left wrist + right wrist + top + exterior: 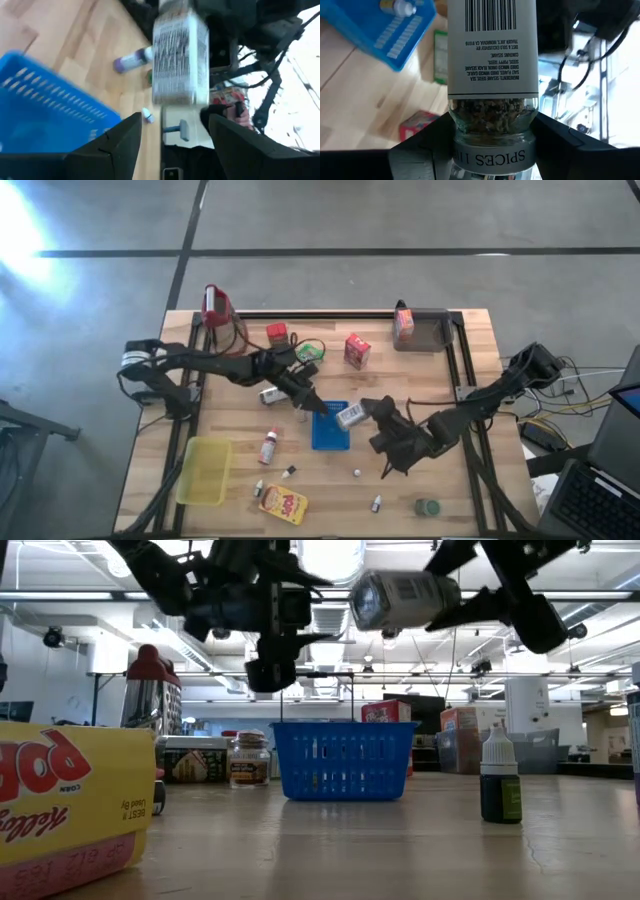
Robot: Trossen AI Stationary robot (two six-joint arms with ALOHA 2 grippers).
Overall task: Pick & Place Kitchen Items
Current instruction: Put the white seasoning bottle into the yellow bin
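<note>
A spice jar [350, 415] with a white label and a grey lid hangs above the far right corner of the blue basket [330, 438], with my right gripper [372, 414] shut on it. In the low view the jar [405, 600] lies about level, high over the basket [345, 760]. My left gripper [308, 400] stands open over the basket's far left corner and points at the jar. In the left wrist view its fingers [120, 140] are apart, short of the jar [180, 60]. My right gripper pinches the jar at its lid end, on the glass just beside the grey lid [492, 150], between its two fingers [420, 145]. The fingers come about level from the table's right side. The jar sticks out ahead along them, lifted clear above the basket.
A yellow tray [205, 470] and a yellow packet [283, 503] lie at the near left. Small bottles [268, 446], a tin [428, 506], red cartons [357, 350], the red-topped jug [217, 305] and a grey bin [425, 332] stand around the basket.
</note>
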